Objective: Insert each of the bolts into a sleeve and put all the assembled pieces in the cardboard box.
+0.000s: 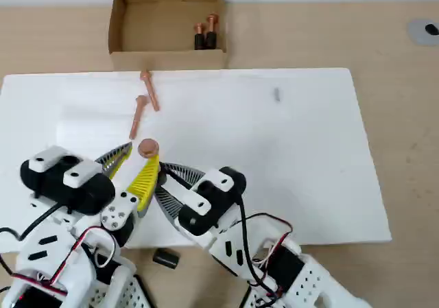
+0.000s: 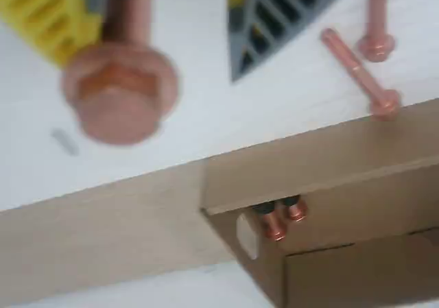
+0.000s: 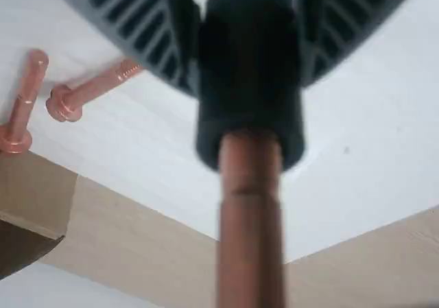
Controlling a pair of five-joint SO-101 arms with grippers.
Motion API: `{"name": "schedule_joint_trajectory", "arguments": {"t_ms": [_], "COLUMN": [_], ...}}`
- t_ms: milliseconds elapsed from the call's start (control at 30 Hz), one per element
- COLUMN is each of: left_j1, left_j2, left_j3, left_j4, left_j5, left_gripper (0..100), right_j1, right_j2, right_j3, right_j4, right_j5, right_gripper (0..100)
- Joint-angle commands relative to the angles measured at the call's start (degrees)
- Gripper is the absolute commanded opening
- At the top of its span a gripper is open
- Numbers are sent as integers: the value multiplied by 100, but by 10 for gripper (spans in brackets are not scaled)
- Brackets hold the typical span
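A copper bolt point(image 1: 148, 148) point(image 2: 120, 92) points its head away from the arms, and its shaft point(image 3: 250, 212) runs into a black sleeve point(image 3: 250, 81). My right gripper point(image 1: 162, 178) point(image 3: 250, 68) is shut on that sleeve with its dark fingers. My left gripper point(image 1: 139, 153) point(image 2: 158, 54) stands open around the bolt. Its yellow finger point(image 2: 48, 13) lies against the shaft and its grey finger point(image 2: 274, 20) is apart from it. Two loose bolts point(image 1: 149, 90) point(image 1: 138, 116) lie on the white board point(image 1: 288, 157) near the cardboard box point(image 1: 116, 27).
Two assembled pieces point(image 1: 206, 33) point(image 2: 278, 219) stand in the box's right corner. A loose black sleeve point(image 1: 165, 258) lies on the wood at the board's front edge, between the two arm bases. A grey disc point(image 1: 424, 30) sits at the far right.
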Motion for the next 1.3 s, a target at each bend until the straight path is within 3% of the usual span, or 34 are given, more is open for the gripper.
{"name": "schedule_joint_trajectory", "arguments": {"t_ms": [0, 333, 567, 733, 967, 1067, 1267], "left_j1": [-114, 281, 325, -659, -2655, -3024, -3077], "left_j2": [4, 154, 1648, 2721, 4690, 5534, 6290], "left_j3": [-369, -1116, -2927, -3868, -3499, -3490, -3473], "left_j4": [237, 1002, 1697, 2004, 1723, 1591, 1565], "left_j5": [62, 62, 422, 545, 536, 536, 536], "left_gripper": [168, 168, 168, 166, 164, 164, 165], "right_j1": [-31, 180, 919, 1912, 2800, 2932, 3222], "right_j2": [-382, -330, -330, -330, 127, 1182, 4523], "right_j3": [-4, -4, -4, -22, -1235, -2185, -4945], "right_j4": [-158, -149, -88, -343, -97, 0, 44], "right_j5": [9, 18, 167, 158, 202, 246, 220], "right_gripper": [10, 10, 10, 9, 9, 9, 9]}}
